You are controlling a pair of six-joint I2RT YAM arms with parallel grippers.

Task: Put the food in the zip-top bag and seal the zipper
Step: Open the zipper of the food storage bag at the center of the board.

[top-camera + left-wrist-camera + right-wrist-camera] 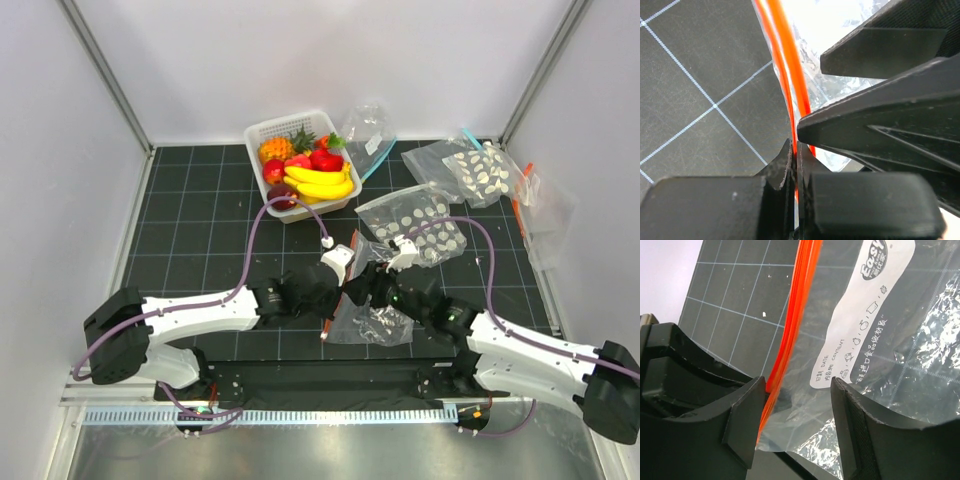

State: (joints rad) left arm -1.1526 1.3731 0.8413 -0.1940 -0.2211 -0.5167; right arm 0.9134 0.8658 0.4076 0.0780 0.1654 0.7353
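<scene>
The zip-top bag [378, 318] is held up, crinkled, above the black mat between my two grippers, and no food shows in it. Its orange-red zipper [785, 60] is pinched in my left gripper [796, 150], which is shut on it. My right gripper [797, 405] is open around the bag's corner, the zipper [797, 305] beside its left finger and the white label [865, 315] just ahead. In the top view the left gripper [335, 290] and right gripper [368, 288] nearly touch. The food, bananas [322, 182], red fruits [325, 160] and a maroon fruit [283, 192], sits in a white basket [262, 132].
Two clear bags dotted with white discs [415, 225] [480, 170] lie at the right. A clear bag with a blue strip [368, 135] stands by the basket. Another clear bag [540, 205] lies at the right edge. White walls enclose the mat.
</scene>
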